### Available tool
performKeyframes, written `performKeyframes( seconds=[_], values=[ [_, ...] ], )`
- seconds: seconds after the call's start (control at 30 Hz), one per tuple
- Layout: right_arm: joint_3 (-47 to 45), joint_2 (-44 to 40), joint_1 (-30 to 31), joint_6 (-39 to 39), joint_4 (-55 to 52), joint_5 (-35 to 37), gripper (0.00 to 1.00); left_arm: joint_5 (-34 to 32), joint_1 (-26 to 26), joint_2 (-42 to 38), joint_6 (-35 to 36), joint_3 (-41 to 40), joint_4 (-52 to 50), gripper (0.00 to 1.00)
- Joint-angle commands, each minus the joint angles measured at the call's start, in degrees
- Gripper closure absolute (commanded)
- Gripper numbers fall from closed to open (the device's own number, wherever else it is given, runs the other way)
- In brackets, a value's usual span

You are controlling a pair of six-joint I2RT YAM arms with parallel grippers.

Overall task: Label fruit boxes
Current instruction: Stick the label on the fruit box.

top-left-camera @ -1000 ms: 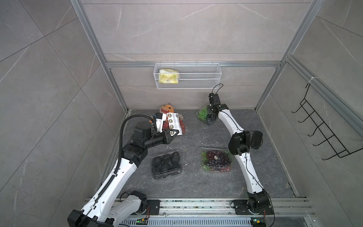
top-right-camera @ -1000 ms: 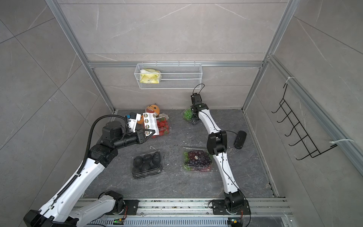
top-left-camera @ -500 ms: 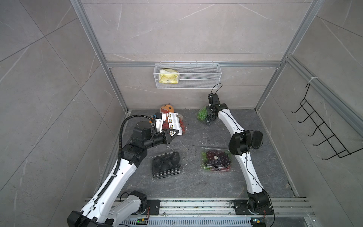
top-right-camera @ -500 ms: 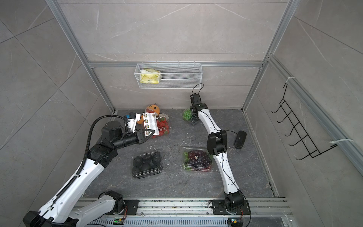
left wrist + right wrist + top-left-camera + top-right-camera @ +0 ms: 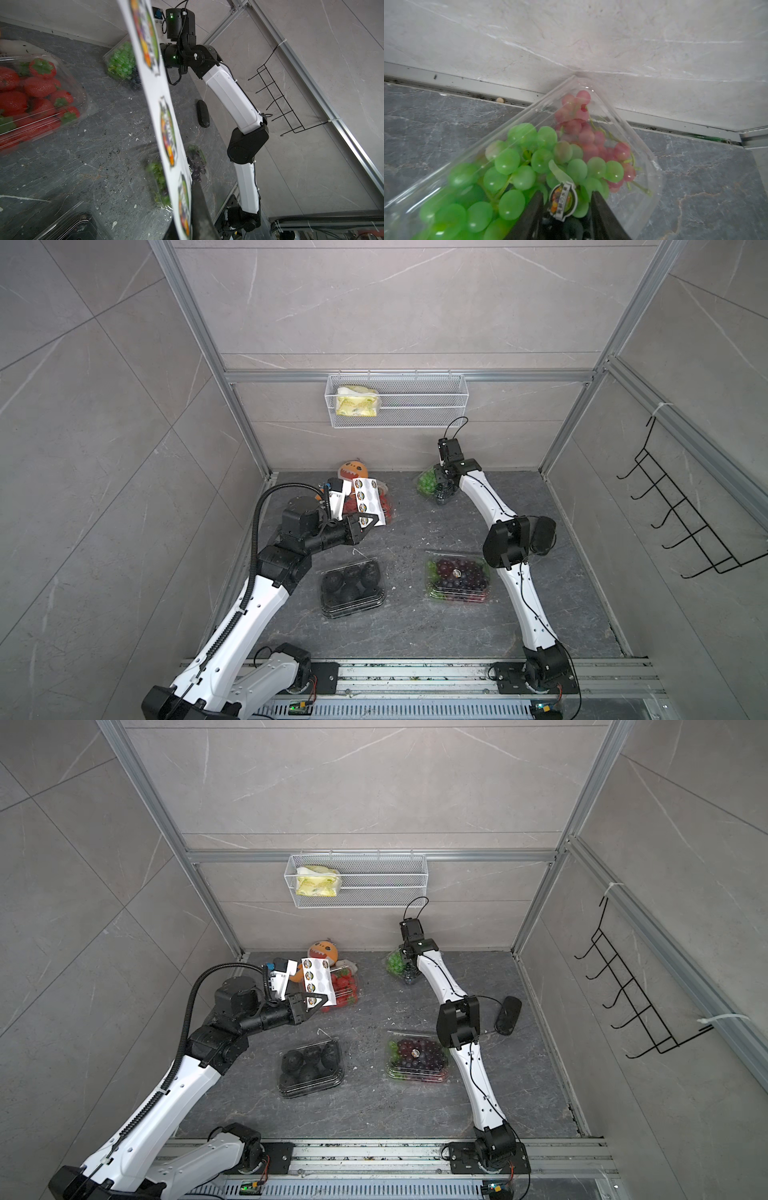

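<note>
Your right jaws stand apart, either side of a label sticker (image 5: pixel 563 200) on the lid of the green grape punnet (image 5: pixel 529 158), at the back of the counter (image 5: pixel 415 531) near the wall. The sticker looks placed, so lift straight off without dragging it. Your left jaws are clamped on the sticker sheet (image 5: pixel 368 499).

1. Both top views look down from high, sharing the whole table (image 5: pixel 415 539).
2. Left wrist view faces across toward the right arm (image 5: pixel 228 89).
3. Right wrist view sits close against the green-grape box (image 5: pixel 519 155).
</note>
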Motion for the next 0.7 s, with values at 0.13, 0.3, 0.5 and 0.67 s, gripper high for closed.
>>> performKeyframes(
  seconds=[0.13, 0.3, 0.5, 0.67],
  values=[
    [-2.2, -8.0, 1.0, 2.8, -2.8, -1.2, 0.58, 1.1, 0.5, -1.9, 0.3, -0.6, 2.6, 1.0],
    [-12.0, -17.6, 1.1, 5.9, -0.5, -2.7, 0.58, 1.4, 0.4, -2.4, -0.2, -2.1, 4.6, 1.0],
    [-40.4, -40.0, 1.4, 13.7, 12.9, -10.2, 0.51, 3.4, 0.5, -3.3, -1.1, -4.2, 8.0, 1.0],
    [-61.3, -57.2, 2.0, 21.7, 22.6, -18.9, 0.46, 6.3, 0.6, -4.7, -3.2, -6.9, 13.3, 1.0]
  ],
)
